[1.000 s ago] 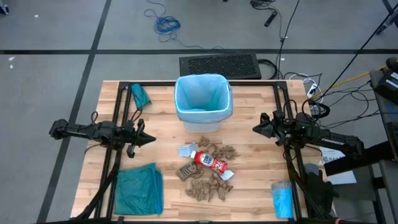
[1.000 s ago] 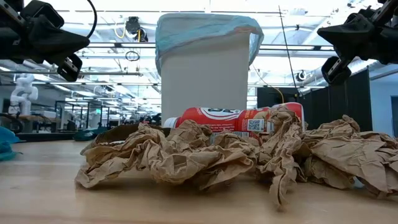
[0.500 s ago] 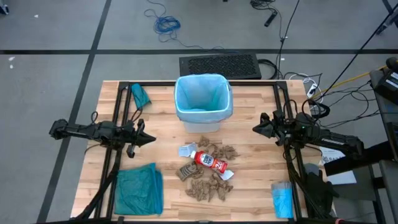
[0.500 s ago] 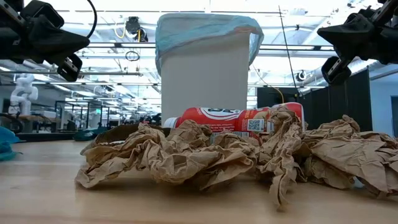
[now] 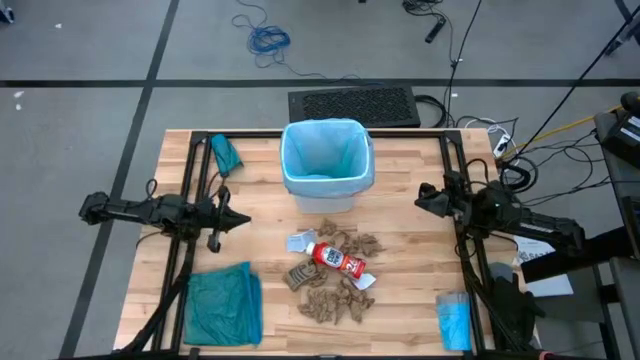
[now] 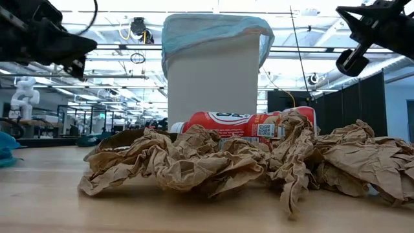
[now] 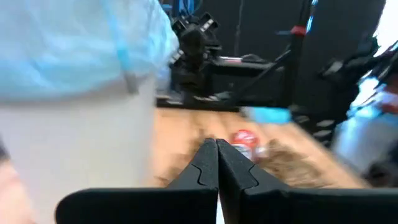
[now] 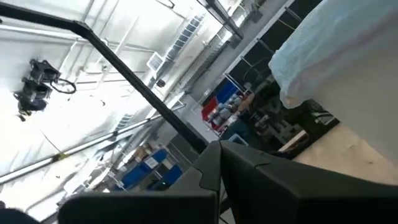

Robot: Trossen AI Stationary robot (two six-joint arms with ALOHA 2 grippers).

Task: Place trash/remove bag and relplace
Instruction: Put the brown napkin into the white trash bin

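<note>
Trash is heaped on the table (image 5: 400, 320) in front of the white bin (image 5: 327, 190): brown paper scraps (image 5: 333, 298), a red-and-white bottle (image 5: 339, 261) lying on its side among them, and a whitish wrapper (image 5: 301, 242) just beside the bottle's cap end. The pale blue bag (image 5: 326, 152) is seated in the bin, its edge folded over the rim.

Left gripper (image 5: 242, 222) is held above the table left of the heap, jaws pressed together, nothing held. Right gripper (image 5: 419, 199) is held right of the bin, jaws likewise closed and empty.

Handling, judged: scraps are expected to be light, soft and compressible; a pinch on a raised fold should carry one. The bottle looks stiff, smooth and prone to rolling; a grasp across its middle is advised. The bag looks thin, crinkly and slippery; it is best taken at the folded-over rim.
</note>
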